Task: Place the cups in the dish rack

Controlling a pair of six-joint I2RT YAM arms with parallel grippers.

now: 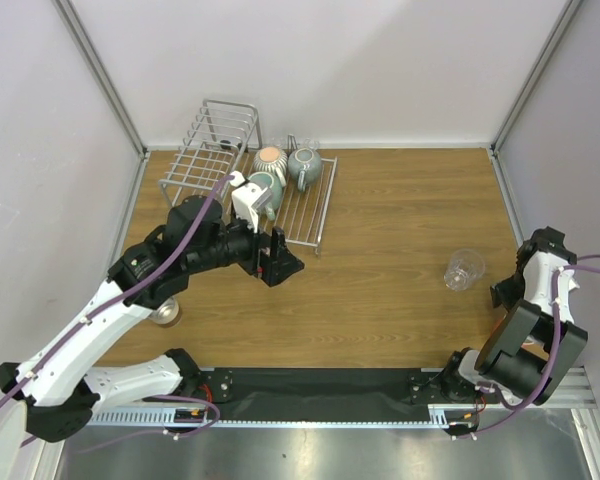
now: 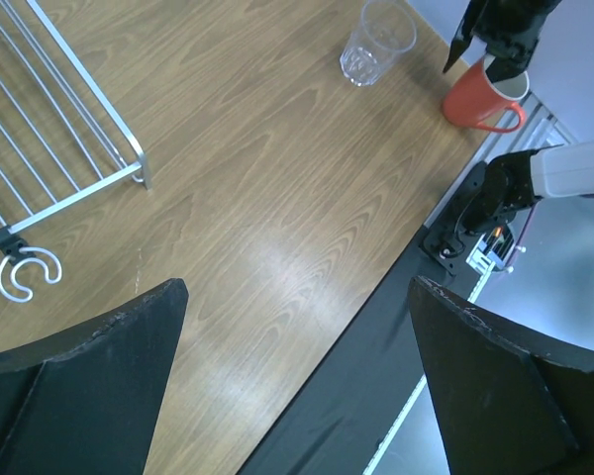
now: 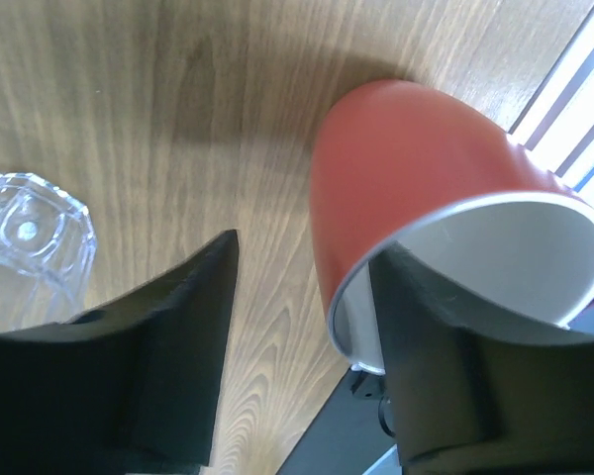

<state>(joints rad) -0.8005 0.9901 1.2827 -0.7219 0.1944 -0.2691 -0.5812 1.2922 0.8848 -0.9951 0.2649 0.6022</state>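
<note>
The silver wire dish rack (image 1: 202,160) stands at the back left and holds a peach cup (image 1: 271,158), a grey cup (image 1: 305,166) and a teal cup (image 1: 262,187). My left gripper (image 1: 276,258) is open and empty just in front of the rack's flat tray (image 2: 59,139). A clear glass (image 1: 464,269) stands at the right; it also shows in the left wrist view (image 2: 378,40) and the right wrist view (image 3: 25,237). An orange-red mug (image 3: 416,168) stands beside it (image 2: 481,97). My right gripper (image 3: 302,297) is open astride the mug's wall, one finger inside, the other outside and apart from it.
A small greyish cup (image 1: 166,315) shows partly under my left arm near the table's left front. A white hook (image 2: 25,272) hangs at the rack's corner. A black strip (image 1: 320,385) runs along the table's front edge. Grey walls close in the back and sides.
</note>
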